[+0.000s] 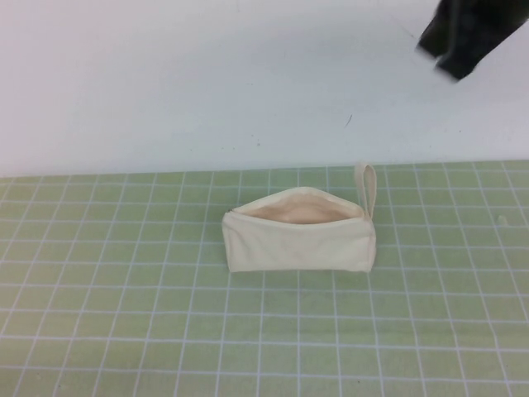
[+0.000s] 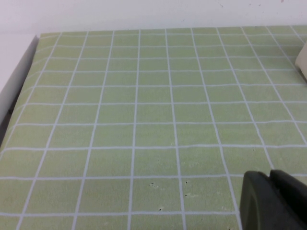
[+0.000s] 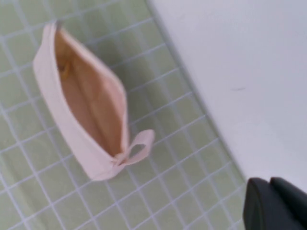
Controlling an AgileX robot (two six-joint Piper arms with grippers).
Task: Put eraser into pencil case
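Note:
The cream pencil case [image 1: 299, 240] stands on the green grid mat with its zip mouth open, showing peach lining. Its loop strap [image 1: 366, 184] points toward the back. In the right wrist view the pencil case [image 3: 72, 129] lies open below, and a small tan-yellow patch, probably the eraser [image 3: 64, 71], shows inside near the end away from the strap. My right gripper [image 3: 269, 182] is shut and empty, raised over the white surface behind the mat; its arm [image 1: 467, 31] shows at the back right. My left gripper [image 2: 269, 174] is shut and empty, low over bare mat, out of the high view.
The green grid mat [image 1: 124, 314] covers the near part of the table, with white surface [image 1: 207, 83] behind it. The mat's left edge [image 2: 29, 62] and a corner of the pencil case [image 2: 302, 57] show in the left wrist view.

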